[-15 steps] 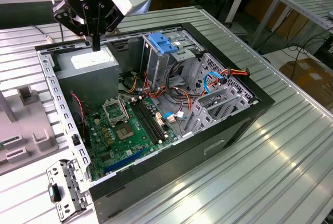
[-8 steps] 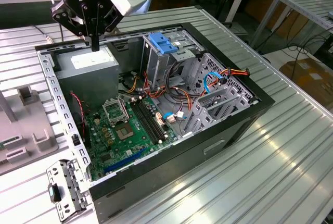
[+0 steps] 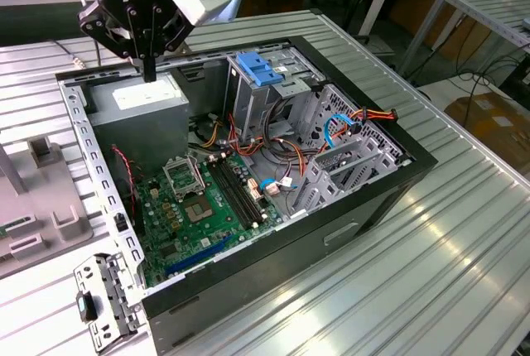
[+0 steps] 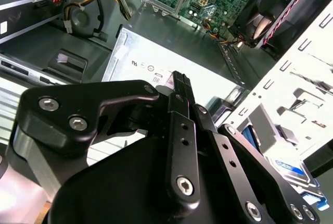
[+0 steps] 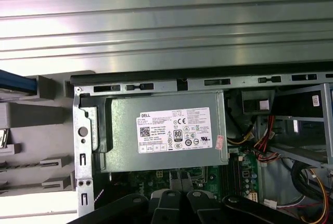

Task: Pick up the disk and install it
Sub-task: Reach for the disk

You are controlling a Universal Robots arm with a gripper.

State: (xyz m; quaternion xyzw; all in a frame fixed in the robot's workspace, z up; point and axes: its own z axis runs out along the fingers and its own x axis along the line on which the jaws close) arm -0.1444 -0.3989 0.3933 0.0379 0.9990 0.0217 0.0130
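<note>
The black two-fingered tool [image 4: 179,79] has its fingers pressed together on nothing. In the second wrist view their tips hang close over the big grey metal power-supply box with a white sticker [image 4: 140,60]. Past the tool's linkage, that same view also catches the flat disk with a white label and blue band [image 4: 290,168], lying outside the perforated case frame, well apart from the tool. The first wrist view looks straight down onto the box's sticker. The exterior view adds the green motherboard [image 3: 207,207], farther on the blue plastic latch [image 3: 258,69] topping a metal cage, and the ribbed metal counter [image 3: 464,290] carrying the open black computer case [image 3: 331,232].
</note>
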